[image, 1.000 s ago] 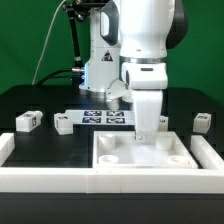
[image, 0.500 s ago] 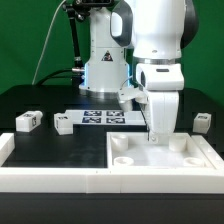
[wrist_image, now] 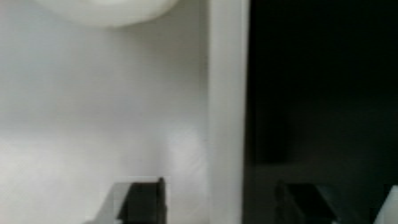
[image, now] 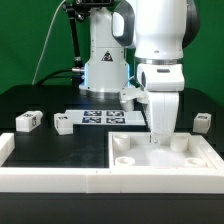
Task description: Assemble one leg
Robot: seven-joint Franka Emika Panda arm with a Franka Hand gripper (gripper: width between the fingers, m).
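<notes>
Four white legs with marker tags lie on the black table: two at the exterior view's left, one at the right and one hidden behind my gripper. My gripper is far from the other three. It points straight down over the far edge of the large flat white square piece, which has round corner sockets. In the wrist view my gripper is open. One dark finger is over the white piece and the other is over the black table, with the piece's edge between them. It holds nothing.
The marker board lies behind the square piece, in front of the robot base. A white raised wall runs along the front and sides of the table. The square piece sits in its front right corner.
The square piece and my gripper slid together to the exterior view's right, toward the side wall. In the last half second they barely moved.
</notes>
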